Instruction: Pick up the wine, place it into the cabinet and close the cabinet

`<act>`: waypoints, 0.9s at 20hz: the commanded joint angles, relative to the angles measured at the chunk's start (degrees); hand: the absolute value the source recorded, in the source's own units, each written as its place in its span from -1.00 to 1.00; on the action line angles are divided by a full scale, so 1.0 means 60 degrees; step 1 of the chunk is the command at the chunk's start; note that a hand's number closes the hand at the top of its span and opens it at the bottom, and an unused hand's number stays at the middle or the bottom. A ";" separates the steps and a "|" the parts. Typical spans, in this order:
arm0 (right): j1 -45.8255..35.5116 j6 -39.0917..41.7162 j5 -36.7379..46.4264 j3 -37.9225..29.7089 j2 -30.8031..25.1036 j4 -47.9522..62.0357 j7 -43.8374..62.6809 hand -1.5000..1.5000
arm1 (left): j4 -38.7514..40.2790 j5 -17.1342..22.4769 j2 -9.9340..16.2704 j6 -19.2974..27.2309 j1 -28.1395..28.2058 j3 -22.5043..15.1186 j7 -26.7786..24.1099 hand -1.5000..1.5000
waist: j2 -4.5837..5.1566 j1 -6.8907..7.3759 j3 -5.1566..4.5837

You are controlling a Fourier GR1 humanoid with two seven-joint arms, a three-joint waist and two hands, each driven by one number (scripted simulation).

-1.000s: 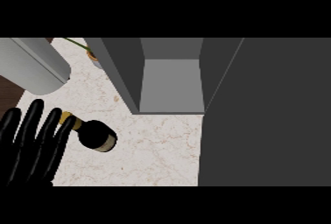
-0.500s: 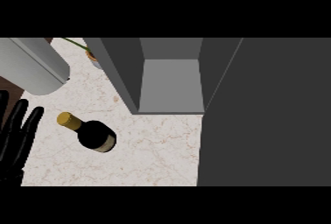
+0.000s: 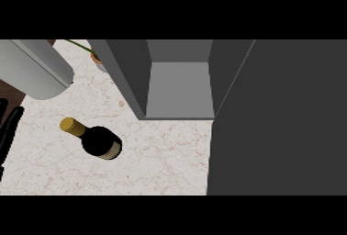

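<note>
The wine bottle point(image 3: 99, 140) stands on the tabletop point(image 3: 163, 160), just right of the left hand point(image 3: 9, 128). Only its straight, open fingers show, holding nothing; the right hand is unseen.

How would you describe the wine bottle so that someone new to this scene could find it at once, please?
Start at the open grey cabinet and drop to the pale marbled counter at its lower left. The wine bottle stands there alone, seen from above. It is the only dark glass thing, with a gold cap and a pale label.

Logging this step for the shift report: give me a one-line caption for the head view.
Wine bottle stands untouched on the counter before the open cabinet; left hand at the left edge.
</note>
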 commanded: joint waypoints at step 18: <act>-0.0401 -0.0185 -0.0340 -0.0065 0.0070 -0.1131 0.1185 -1.00 | 0.3562 0.2152 -0.0024 -0.2766 0.0680 0.1576 -0.2111 -1.00 | 0.0014 -0.0007 0.0004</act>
